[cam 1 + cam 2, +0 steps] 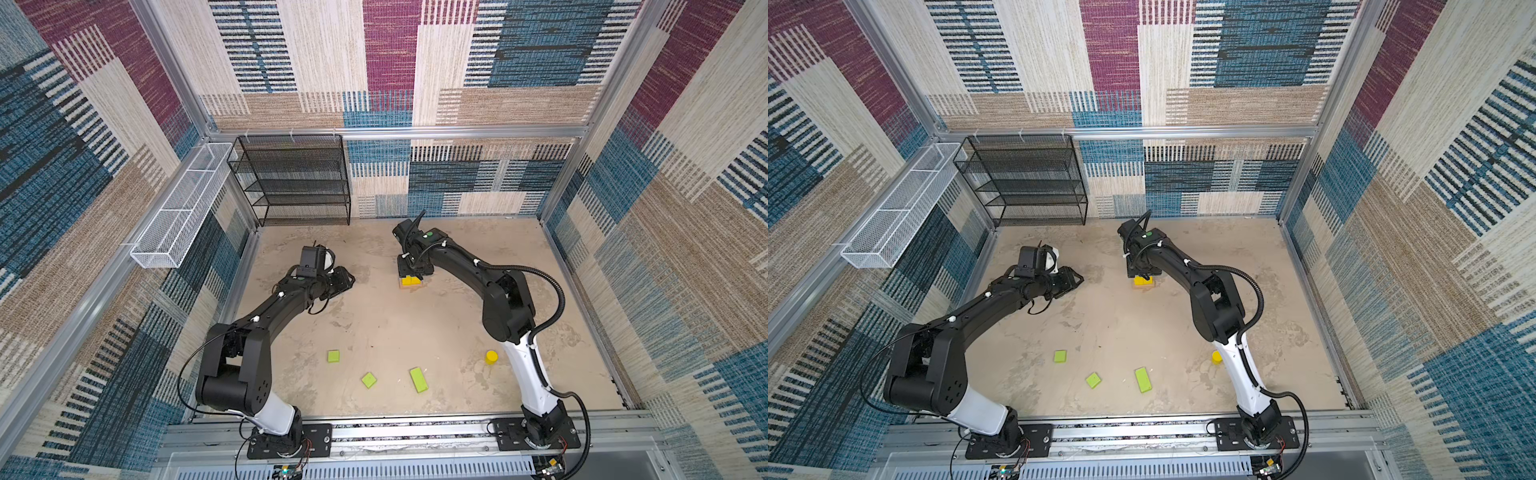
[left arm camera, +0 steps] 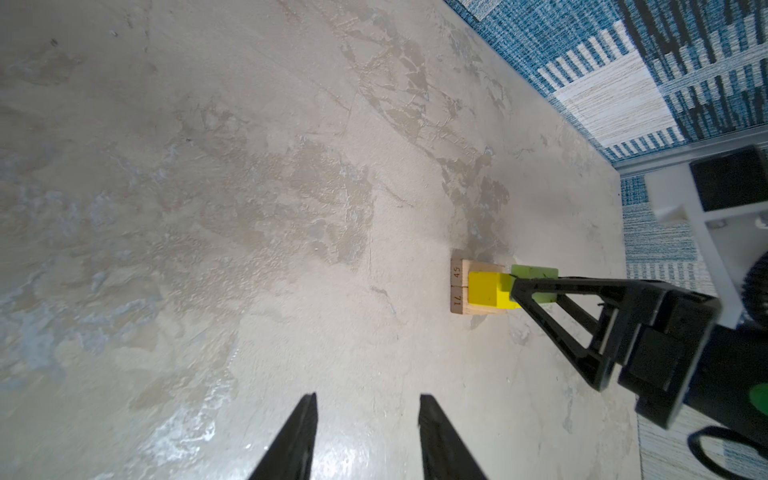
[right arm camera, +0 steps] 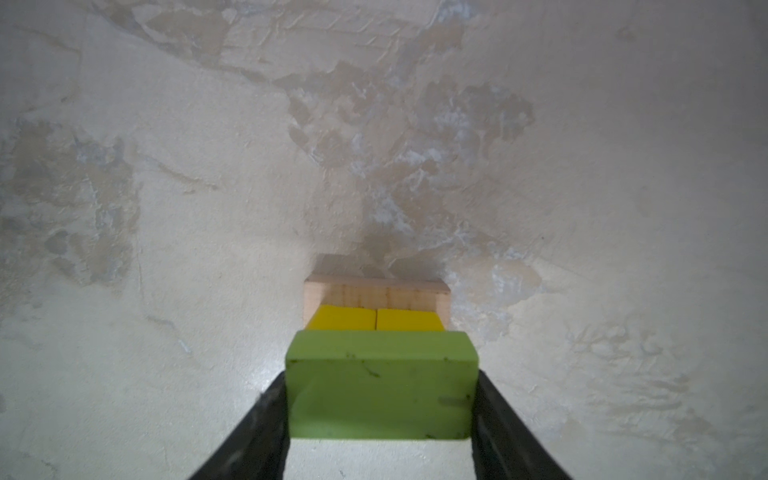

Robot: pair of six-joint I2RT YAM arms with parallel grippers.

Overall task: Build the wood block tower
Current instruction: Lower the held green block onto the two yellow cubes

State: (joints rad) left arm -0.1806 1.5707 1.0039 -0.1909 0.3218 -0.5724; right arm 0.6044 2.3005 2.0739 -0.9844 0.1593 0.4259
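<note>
Right gripper (image 3: 380,378) has its jaws clamped on a lime-green flat piece (image 3: 374,399), a finger pressed to each end. It's poised right over the wood block tower (image 1: 409,281), which stands a little toward 12 o'clock from the middle of the table (image 1: 395,324). The tower so far: two tan bars (image 3: 376,295) side by side on the table, with two yellow cubes (image 3: 345,319) touching each other on top. The green piece covers the cubes' near edge in the right wrist view. Whether it touches them, I can't tell.

Left gripper (image 2: 368,399) sits low at about 10 o'clock, well apart from the tower. Its jaws are partly spread with nothing between them, and they point toward the stack.

Down at 6 to 7 o'clock, three lime-green pieces lie flat and apart from one another: a square one (image 1: 333,356), a second (image 1: 369,380) and a longer one (image 1: 418,379). The short yellow cylinder (image 1: 491,357) stands upright at 4 o'clock, just beside the right arm.
</note>
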